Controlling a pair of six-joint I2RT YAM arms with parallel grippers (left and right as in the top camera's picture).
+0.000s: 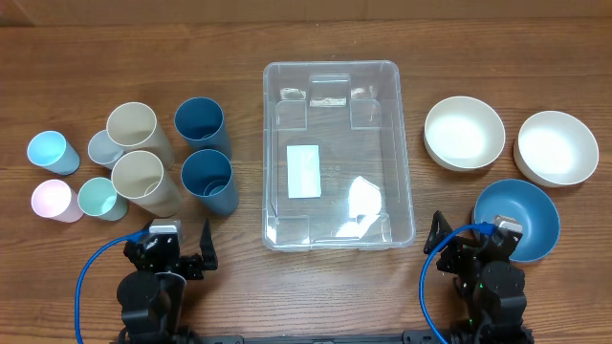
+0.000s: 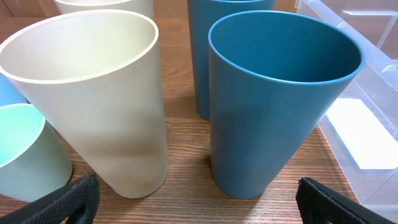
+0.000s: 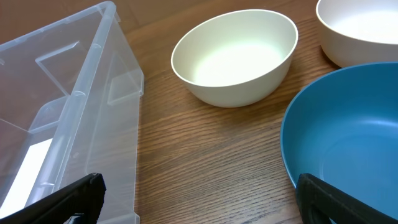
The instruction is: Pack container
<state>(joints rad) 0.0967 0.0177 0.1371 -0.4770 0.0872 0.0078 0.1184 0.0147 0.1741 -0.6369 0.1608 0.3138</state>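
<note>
The clear plastic container (image 1: 335,153) stands empty in the middle of the table, a white label (image 1: 304,171) on its base. It also shows in the right wrist view (image 3: 68,118) and at the right edge of the left wrist view (image 2: 367,124). My left gripper (image 1: 177,250) is open and empty at the front left, just short of a beige cup (image 2: 99,99) and a blue cup (image 2: 273,99). My right gripper (image 1: 475,250) is open and empty at the front right, between the container and a blue bowl (image 3: 348,143).
Left of the container stand two beige cups (image 1: 143,182), two tall blue cups (image 1: 208,180) and several small pastel cups (image 1: 53,153). Right of it are two white bowls (image 1: 464,132) (image 1: 556,147) and the blue bowl (image 1: 521,218).
</note>
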